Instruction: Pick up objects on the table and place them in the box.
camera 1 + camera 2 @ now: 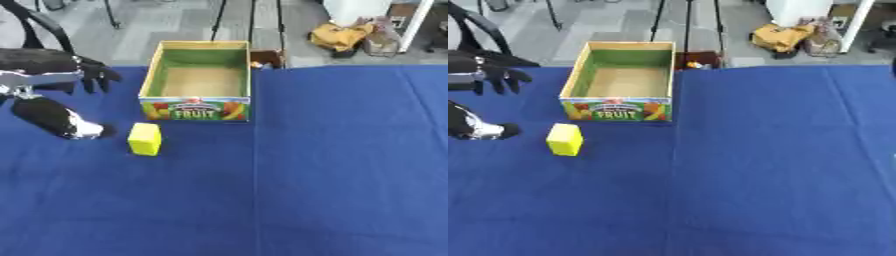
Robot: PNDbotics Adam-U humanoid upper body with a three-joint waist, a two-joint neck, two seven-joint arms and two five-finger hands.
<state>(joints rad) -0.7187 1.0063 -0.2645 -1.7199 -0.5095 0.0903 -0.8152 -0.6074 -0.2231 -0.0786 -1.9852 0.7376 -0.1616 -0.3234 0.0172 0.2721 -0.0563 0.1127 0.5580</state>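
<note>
The box (195, 108) front reads "FRUIT"; a yellow block (145, 139) sits nearby.

Open blue table (350, 175) right of box (196, 80); yellow block (144, 139) seemingly unobstructed.

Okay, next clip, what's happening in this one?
The robot is clearing a blue table into a cardboard fruit box. Right now nothing is being held. The left hand hangs over the table's left edge, left of the box, with its fingers pointing down at a slant. A yellow block sits on the cloth just in front of the box's left corner, untouched. A black and white part of that hand is to the left of the block. The box looks empty. The right hand is not in view.
</note>
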